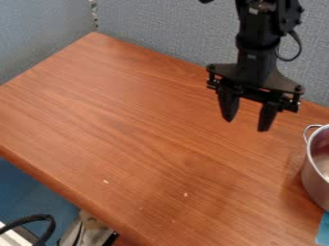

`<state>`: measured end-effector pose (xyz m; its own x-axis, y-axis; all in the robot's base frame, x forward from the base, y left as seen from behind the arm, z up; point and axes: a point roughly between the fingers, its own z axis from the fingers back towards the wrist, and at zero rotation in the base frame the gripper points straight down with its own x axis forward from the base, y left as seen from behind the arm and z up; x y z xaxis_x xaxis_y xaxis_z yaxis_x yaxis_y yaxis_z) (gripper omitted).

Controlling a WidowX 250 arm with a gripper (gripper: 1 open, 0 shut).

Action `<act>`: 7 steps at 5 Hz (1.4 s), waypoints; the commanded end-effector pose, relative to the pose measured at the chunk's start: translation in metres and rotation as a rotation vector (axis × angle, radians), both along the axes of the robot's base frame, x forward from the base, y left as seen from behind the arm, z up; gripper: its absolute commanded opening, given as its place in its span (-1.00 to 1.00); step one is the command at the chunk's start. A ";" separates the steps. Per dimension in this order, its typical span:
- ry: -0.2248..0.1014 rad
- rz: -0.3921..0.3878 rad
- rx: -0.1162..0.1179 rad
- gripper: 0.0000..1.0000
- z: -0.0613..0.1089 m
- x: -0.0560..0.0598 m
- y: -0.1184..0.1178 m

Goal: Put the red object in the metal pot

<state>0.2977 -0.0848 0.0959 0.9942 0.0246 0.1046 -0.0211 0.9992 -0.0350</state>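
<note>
Steel catches your eye first: the metal pot [316,171] sits below and to the right of the pincer [249,117], cut off by the right edge of the view so that you see only its left part. It stands well apart from the fingertips, with bare wood between them. What shows of it is a thin rolled rim, a straight silver-grey wall with a soft sheen, and a pale, slightly pinkish inside. You cannot tell from here whether anything lies in it.

Your pincer hangs pointing down over the wooden table [115,125], its two dark fingers [229,106] side by side with a visible gap between them. Nothing sits in that gap; the fingers hold nothing, and they stand narrower than the cross-bar above them. Whether they touch the wood you cannot tell, though they appear to stop a little above it.

The black arm [264,29] rises from the pincer toward the top of the view, in front of a grey-blue wall [141,24].
</note>
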 end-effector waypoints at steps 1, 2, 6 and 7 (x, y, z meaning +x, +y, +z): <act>-0.044 -0.025 0.010 1.00 0.014 0.019 -0.004; -0.022 -0.064 0.032 1.00 0.007 0.030 -0.009; -0.005 0.021 0.057 1.00 0.009 0.042 -0.021; -0.013 -0.049 0.036 1.00 -0.001 0.047 -0.025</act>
<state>0.3404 -0.1152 0.0847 0.9952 -0.0415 0.0883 0.0408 0.9991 0.0098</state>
